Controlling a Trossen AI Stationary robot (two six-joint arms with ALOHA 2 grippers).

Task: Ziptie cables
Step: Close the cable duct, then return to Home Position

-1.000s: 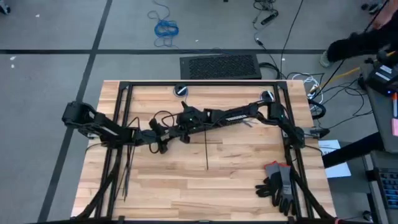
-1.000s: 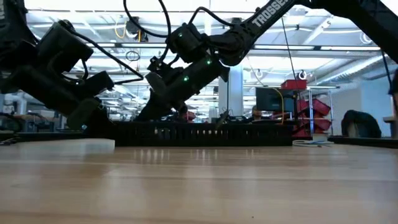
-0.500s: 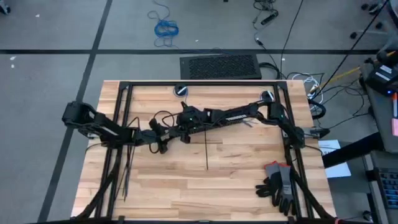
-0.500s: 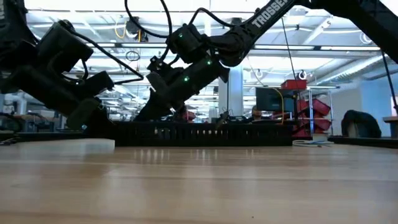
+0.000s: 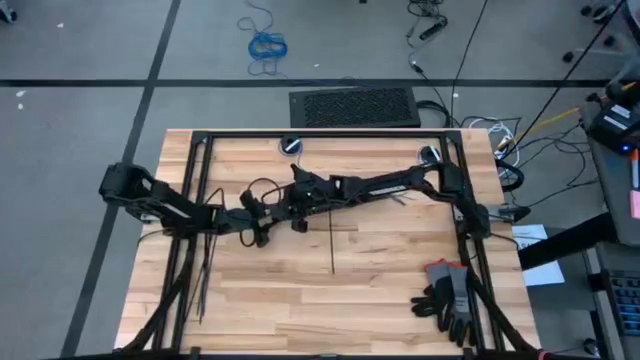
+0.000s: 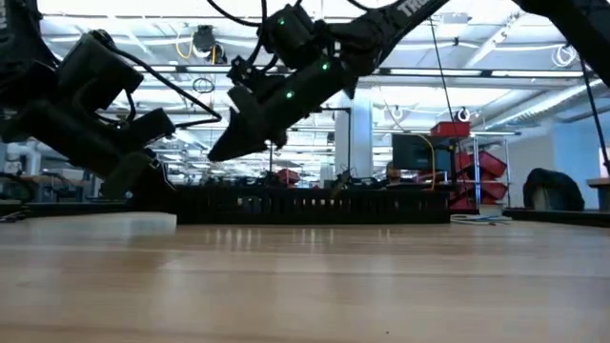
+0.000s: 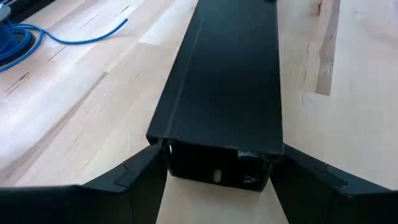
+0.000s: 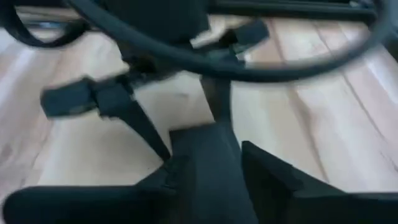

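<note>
My left gripper (image 5: 262, 217) sits low over the table's middle left, shut on the end of a flat black bar (image 7: 224, 81) that lies on the wood. Thin blue wires of the cables (image 7: 56, 38) lie beside the bar. My right gripper (image 6: 217, 151) hangs above the table just right of the left one, tilted down toward it. In its blurred wrist view the black bar, its end in the left gripper, shows between the parted fingers. A ziptie (image 5: 332, 245) lies straight on the wood. My left gripper has the black bar's near end (image 7: 217, 168) between its two fingers (image 7: 146, 177), one on each long side. The fingers come in level from the table's left and lie along the bar. The bar lies flat on the wood. My right gripper is raised above the black bar, slanting down from the table's right. The bar runs on below the fingertips to the left gripper.
Grey-and-black gloves (image 5: 450, 295) lie at the near right corner. A black frame (image 5: 320, 135) runs along the table's far, left and right sides, and thin dark strips (image 5: 204, 275) lie near the left rail. Bare wood (image 5: 300, 310) spreads across the near middle.
My right gripper has gone up, clear of the table, keeping its downward tilt; most of the rise came in the last half second. At the far right of the floor a person has gone out of view.
</note>
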